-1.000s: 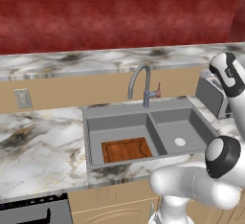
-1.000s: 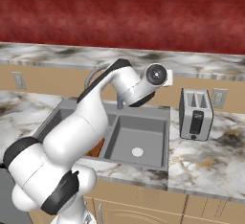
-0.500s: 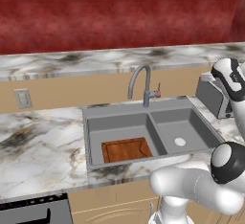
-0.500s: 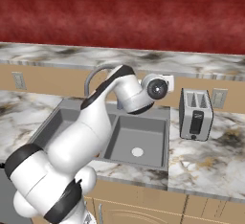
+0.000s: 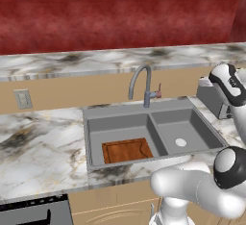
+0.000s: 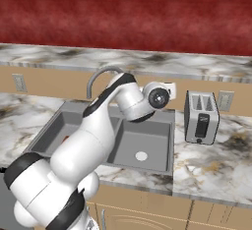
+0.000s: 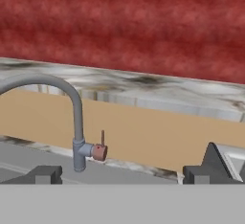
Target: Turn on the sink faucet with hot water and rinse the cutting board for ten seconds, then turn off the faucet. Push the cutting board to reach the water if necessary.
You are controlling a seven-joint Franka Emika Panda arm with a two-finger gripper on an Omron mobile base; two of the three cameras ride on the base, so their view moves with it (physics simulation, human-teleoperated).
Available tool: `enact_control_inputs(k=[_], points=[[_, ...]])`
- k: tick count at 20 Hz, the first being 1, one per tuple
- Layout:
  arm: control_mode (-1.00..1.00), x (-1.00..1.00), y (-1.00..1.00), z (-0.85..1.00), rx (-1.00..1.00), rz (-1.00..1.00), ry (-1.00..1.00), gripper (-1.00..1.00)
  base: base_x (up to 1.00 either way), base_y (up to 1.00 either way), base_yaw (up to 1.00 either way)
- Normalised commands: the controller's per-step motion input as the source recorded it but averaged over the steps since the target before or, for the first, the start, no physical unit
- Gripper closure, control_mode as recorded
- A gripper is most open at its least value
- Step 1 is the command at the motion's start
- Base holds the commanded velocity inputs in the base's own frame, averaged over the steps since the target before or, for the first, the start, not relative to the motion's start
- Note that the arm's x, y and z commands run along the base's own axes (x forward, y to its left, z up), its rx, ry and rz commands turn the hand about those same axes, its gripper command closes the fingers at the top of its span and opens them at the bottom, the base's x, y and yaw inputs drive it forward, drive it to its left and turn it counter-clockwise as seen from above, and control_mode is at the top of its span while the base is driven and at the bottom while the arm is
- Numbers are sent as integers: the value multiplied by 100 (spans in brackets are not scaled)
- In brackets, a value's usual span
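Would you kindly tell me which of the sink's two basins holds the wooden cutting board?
The larger left basin holds the reddish-brown wooden cutting board, at its front; the smaller right basin has just a round pale drain.

The left base view is taken from behind and left of the arm, looking forward and down over the sink and counter. The right base view looks down on the same sink from the right. The hand view is held low and close, facing the faucet and back wall. The faucet is shared by all three views.
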Motion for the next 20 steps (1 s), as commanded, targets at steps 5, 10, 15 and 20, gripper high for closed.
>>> enact_control_inputs(k=[5,10,15,20], points=[[-100,2,15,-17,0,0,0,-100,0,0,0],[-100,7,13,-19,0,0,0,-100,0,0,0],[-100,7,13,-22,0,0,0,-100,0,0,0],[-100,2,23,-20,0,0,0,-100,0,0,0]])
